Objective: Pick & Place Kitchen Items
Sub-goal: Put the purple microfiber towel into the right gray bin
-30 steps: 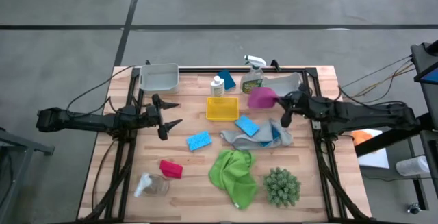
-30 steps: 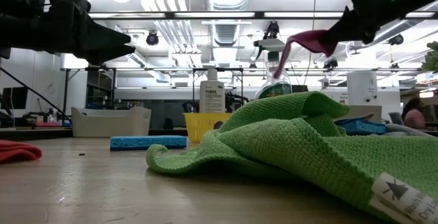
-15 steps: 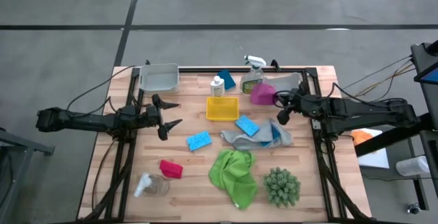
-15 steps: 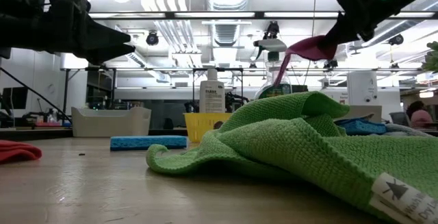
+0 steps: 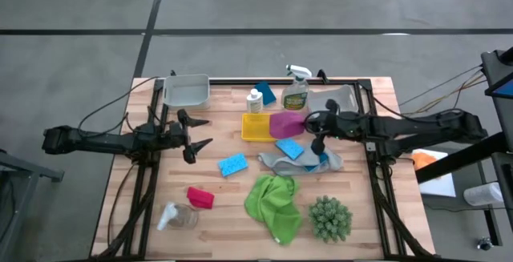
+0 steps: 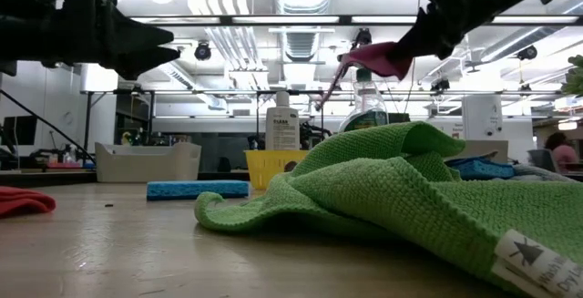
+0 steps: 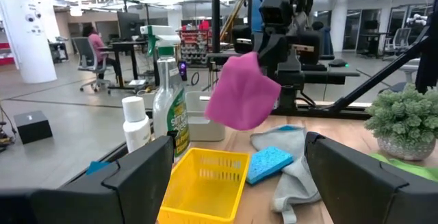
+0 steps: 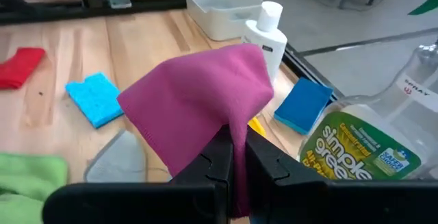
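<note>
- Right gripper [image 5: 313, 123] — clenched on the magenta cloth [image 5: 285, 122], which hangs in the air over the yellow tray's [image 5: 258, 127] right edge.
- Left gripper [image 5: 195, 132] — fingers spread, holding nothing, above the table's [image 5: 128, 206] left side.

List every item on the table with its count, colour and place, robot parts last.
magenta cloth: 1, hanging from the right end effector over the yellow tray
yellow tray: 1, table centre
blue sponges: 3, two mid-table, one at the far edge
spray bottle: 1, clear, far edge
white bottle: 1, behind the tray
bins: 2, pale, far edge
grey cloth: 1, centre-right
green cloth: 1, near edge
plant: 1, green, near right
red cloth: 1, near left
second spray bottle: 1, clear, near left
left end effector: open, waiting at left
right end effector: shut on the magenta cloth
</note>
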{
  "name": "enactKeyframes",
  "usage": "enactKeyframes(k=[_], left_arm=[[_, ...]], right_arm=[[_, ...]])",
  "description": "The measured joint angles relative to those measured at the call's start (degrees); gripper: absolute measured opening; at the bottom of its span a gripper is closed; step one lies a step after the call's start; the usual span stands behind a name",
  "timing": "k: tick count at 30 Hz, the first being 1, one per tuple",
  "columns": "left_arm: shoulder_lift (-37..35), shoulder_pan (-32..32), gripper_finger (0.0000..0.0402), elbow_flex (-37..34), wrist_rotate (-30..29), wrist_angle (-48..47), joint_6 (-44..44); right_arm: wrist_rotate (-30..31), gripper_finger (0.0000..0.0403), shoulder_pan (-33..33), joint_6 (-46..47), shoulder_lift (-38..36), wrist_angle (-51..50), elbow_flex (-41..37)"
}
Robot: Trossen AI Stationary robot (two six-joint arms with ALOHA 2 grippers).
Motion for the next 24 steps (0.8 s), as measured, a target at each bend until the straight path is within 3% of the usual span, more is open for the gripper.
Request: enactKeyframes(k=[7, 15, 24], left_arm=[[0.0, 0.0, 0.0331, 0.0, 0.0, -0.1, 0.0], [0.0, 0.0, 0.0331, 0.0, 0.0, -0.2, 0.0], [0.0, 0.0, 0.0331, 0.0, 0.0, -0.2, -0.1]], right_arm=[[2.3, 0.0018, 0.0, 2.0, 0.8, -13.0, 5.6], [13.0, 0.0018, 0.0, 8.4, -0.5, -33.2, 10.9], [20.8, 0.0018, -2.7, 11.9, -2.9, -40.2, 12.1]])
